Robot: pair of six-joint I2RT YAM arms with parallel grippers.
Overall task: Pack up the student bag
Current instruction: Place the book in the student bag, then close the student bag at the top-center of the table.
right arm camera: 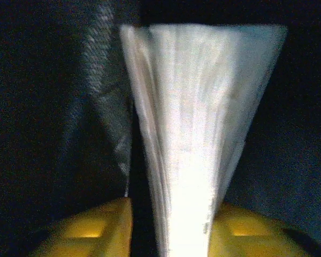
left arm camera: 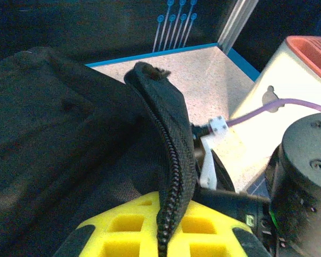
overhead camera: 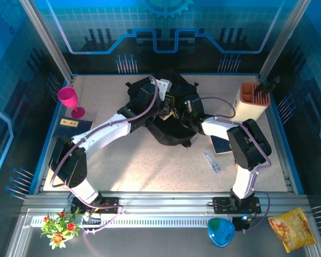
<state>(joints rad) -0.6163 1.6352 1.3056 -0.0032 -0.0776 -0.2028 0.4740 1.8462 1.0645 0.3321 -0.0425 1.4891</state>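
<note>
- A pink cup (overhead camera: 70, 99) stands on the table (overhead camera: 150, 171), far to the left of the student bag (overhead camera: 168, 134).
- A dark blue book (overhead camera: 75, 127) lies flat just in front of the cup, also left of the bag.
- The bag is big, black and soft. It lies at the back middle of the table, and both arms reach into it.
- The left gripper (left arm camera: 168, 230) is at the top of the bag. Its yellow fingers (left arm camera: 123, 230) are squeezed tight on the bag's zipper edge (left arm camera: 174, 160), and the edge stands up from them.
- The right gripper (right arm camera: 182, 230) is inside the dark bag. Its yellow fingers (right arm camera: 91, 230) are opening around some white pages (right arm camera: 198, 107), one finger on each side.
- A small dark book (overhead camera: 222, 144) lies just right of the bag, partly under the right arm.
- A clear packet (overhead camera: 212, 160) lies in front of that book.
- A beige holder (overhead camera: 250, 100) with an orange top stands to the right of the bag, near the back corner.
</note>
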